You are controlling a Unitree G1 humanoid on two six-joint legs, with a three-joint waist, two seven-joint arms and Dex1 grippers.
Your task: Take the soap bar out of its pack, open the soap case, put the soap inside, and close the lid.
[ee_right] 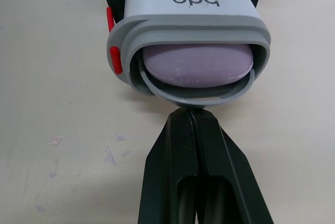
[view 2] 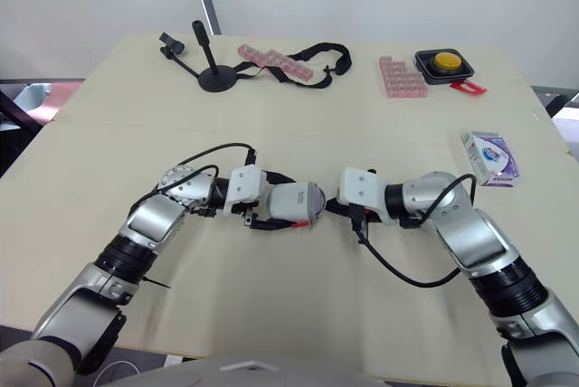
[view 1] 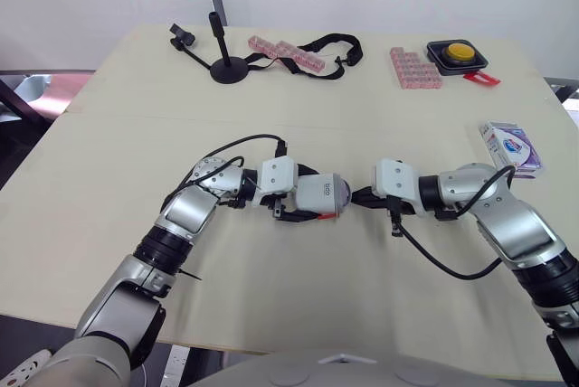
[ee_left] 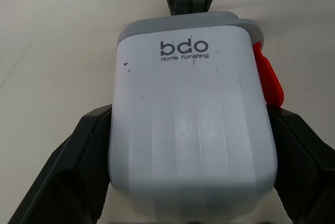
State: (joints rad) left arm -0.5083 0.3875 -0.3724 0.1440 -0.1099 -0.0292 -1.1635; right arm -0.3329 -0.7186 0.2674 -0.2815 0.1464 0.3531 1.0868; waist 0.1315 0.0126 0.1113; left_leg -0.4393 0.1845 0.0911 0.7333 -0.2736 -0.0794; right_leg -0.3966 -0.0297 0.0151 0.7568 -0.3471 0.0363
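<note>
– Pincer states first: how is the left pincer point(ee_left: 188, 119) set?
– It is clamped on the white, round-cornered plastic soap case point(view 1: 323, 193). Its matt black fingers point(ee_left: 78, 177) are pressed against the two long sides of the smooth shell, on which "bdo Home Furnishing" is printed.
– And the right pincer point(ee_right: 189, 115)?
– Its two black fingers are brought flat together with no gap between them. Their tips are set against the curved grey lip point(ee_right: 172, 96) at the end of the case. That lip is not nipped between them.
– Where is the soap found?
– The pale lilac, smooth, rounded soap bar point(ee_right: 196, 64) is seen inside the case through its open end. It is framed by a thick grey rim point(ee_right: 125, 30), and a small red plastic tab point(ee_left: 268, 80) is fitted at one side of that rim.
– Where is the case held?
– It is held lengthwise between the two pincers, near the middle of the pale beige matt counter point(view 1: 271, 306).
– What else is laid out?
– A white and purple cardboard soap pack point(view 1: 511, 147) is lying near the right edge, well apart from the case. Along the far side are found:
  - a black stand point(view 1: 226, 66) with a round base
  - a looped black strap point(view 1: 330, 46)
  - a strip of pink translucent blocks point(view 1: 288, 52)
  - a second pink block cluster point(view 1: 415, 69)
  - a black tray point(view 1: 437, 51) bearing a yellow button point(view 1: 460, 51)
</note>
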